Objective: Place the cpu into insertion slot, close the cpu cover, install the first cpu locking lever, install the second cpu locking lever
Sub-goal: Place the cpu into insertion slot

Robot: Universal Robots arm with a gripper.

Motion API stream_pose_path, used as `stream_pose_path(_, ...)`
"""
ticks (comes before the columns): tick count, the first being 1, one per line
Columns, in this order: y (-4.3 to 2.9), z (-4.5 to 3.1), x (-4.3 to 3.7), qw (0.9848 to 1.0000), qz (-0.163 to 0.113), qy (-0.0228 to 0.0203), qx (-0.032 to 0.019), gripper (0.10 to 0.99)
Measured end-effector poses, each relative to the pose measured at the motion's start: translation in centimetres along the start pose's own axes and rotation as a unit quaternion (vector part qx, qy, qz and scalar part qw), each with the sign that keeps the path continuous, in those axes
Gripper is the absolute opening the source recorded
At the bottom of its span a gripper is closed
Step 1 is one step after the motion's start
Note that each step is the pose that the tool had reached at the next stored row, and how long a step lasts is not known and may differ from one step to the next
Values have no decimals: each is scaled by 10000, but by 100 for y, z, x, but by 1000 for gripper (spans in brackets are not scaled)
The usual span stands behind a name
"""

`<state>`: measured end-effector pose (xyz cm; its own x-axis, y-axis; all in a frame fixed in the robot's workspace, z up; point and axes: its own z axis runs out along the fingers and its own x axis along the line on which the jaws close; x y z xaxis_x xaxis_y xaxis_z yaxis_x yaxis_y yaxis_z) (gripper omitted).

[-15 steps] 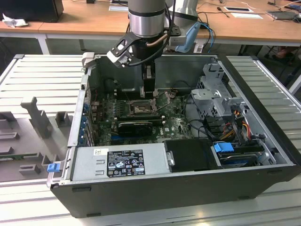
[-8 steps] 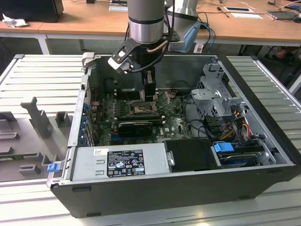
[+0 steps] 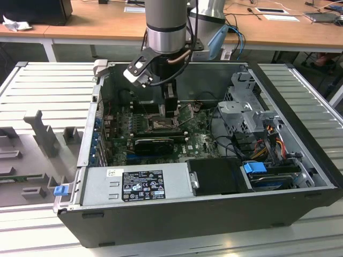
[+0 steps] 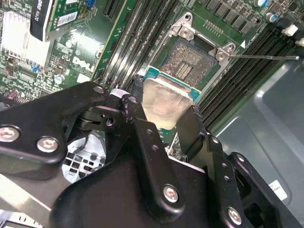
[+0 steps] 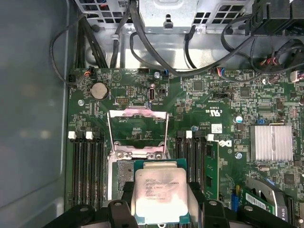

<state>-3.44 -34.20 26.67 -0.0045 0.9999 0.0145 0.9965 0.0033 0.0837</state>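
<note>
Hanging inside one open dark computer case (image 3: pixel 187 219) over one green motherboard (image 5: pixel 199 95), the black gripper (image 4: pixel 167 121) is working the placing step, with one dark-grey metal cpu cover (image 5: pixel 137 112) tilted open beside one gold-floored insertion slot (image 4: pixel 187 64), and is pinching one silvery square cpu (image 5: pixel 160 192) partly over that slot, which, I judge, is calling for square, level alignment.

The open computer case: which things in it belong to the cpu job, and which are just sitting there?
Job in hand:
- cpu, held in the gripper by the insertion slot
- cpu cover, flipped open

Just lying about:
- power supply
- memory slots
- heatsink
- coin battery
- cables
</note>
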Motion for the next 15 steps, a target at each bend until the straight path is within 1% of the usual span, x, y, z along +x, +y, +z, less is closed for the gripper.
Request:
stream_pose_path(5,-3,23,0,10000,0,2,0,525)
stream_pose_path(8,-10,57,-1,10000,1,1,0,525)
stream_pose_path(11,-16,115,-1,10000,-1,1,0,525)
stream_pose_path(14,-20,138,3,10000,19,-1,1,525)
stream_pose_path(15,-21,141,3,10000,80,-6,-1,525)
